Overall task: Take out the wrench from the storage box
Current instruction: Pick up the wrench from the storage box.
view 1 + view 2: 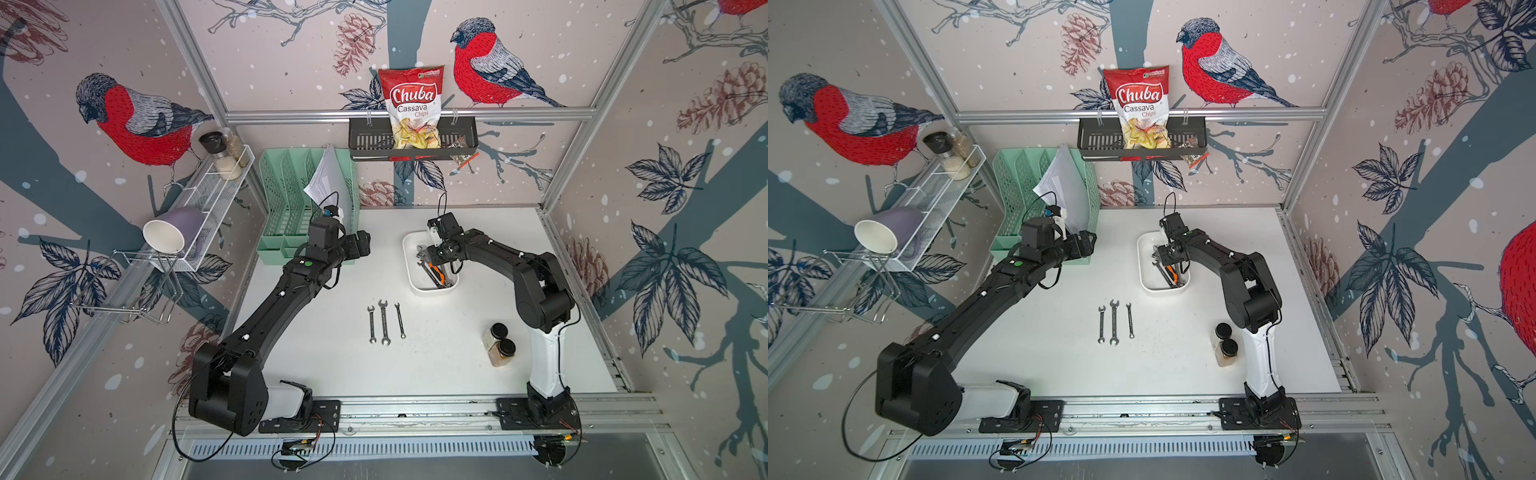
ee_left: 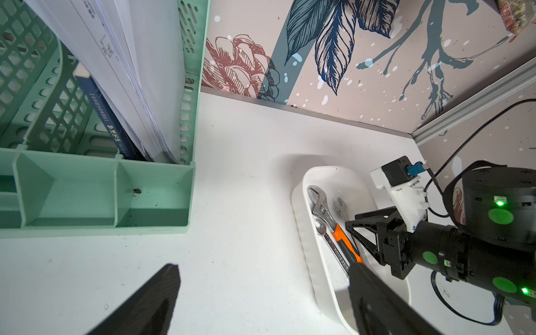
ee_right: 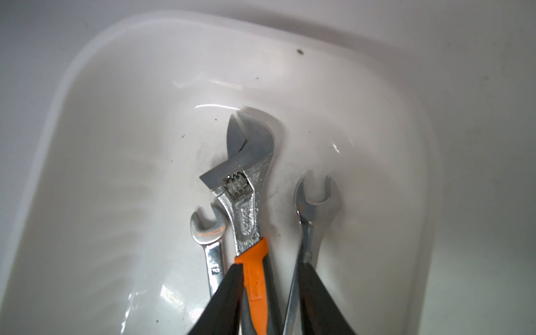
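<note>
Jaws of right gripper (image 3: pixel 271 265) straddle the wrench (image 3: pixel 246 208), hold unclear; left gripper (image 2: pixel 262 271) jaws spread.

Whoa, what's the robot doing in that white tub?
The robot's right hand is down inside the shallow white plastic tub, its fingers either side of the orange-handled silver adjustable wrench. I can't tell whether it is squeezing it. Two plain silver spanners lie in the tub beside that wrench. Three more silver spanners lie in a row out on the white table. The left hand hangs open and empty near the mint-green file organiser.
</note>
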You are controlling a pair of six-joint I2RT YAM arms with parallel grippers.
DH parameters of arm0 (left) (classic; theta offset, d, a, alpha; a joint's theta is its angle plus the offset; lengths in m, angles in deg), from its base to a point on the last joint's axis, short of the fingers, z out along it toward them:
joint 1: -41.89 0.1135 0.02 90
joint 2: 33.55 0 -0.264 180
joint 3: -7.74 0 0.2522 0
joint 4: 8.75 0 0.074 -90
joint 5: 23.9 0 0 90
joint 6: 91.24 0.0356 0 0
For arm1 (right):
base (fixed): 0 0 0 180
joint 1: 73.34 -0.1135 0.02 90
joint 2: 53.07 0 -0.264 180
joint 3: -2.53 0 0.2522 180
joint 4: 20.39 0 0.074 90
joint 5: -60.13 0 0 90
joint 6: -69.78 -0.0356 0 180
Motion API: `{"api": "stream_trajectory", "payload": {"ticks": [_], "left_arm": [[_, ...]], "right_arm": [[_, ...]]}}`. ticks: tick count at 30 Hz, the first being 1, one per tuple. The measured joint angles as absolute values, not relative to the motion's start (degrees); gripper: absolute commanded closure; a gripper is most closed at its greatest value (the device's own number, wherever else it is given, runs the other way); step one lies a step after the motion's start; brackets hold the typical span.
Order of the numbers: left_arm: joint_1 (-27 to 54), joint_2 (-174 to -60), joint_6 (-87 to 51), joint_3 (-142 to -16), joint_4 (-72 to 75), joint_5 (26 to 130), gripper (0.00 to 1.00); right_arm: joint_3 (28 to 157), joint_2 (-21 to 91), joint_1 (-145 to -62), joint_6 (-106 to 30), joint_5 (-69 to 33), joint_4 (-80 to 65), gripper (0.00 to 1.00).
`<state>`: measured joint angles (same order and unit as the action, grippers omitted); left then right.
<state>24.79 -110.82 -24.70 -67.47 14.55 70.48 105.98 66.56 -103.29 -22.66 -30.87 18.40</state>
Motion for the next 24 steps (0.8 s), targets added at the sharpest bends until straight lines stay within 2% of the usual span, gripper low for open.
{"api": "stream_trajectory", "payload": {"ticks": [18,24], "left_arm": [[24.83,-111.11,-23.72,-67.21,14.70,70.59,0.06],[24.90,-111.02,-23.72,-67.19,14.70,70.59,0.06]], "right_arm": [[105.91,68.49,-104.82,-18.83,-30.56,19.19,0.62],[106.48,69.51,-104.91,-18.68,-30.49,19.23,0.58]]}}
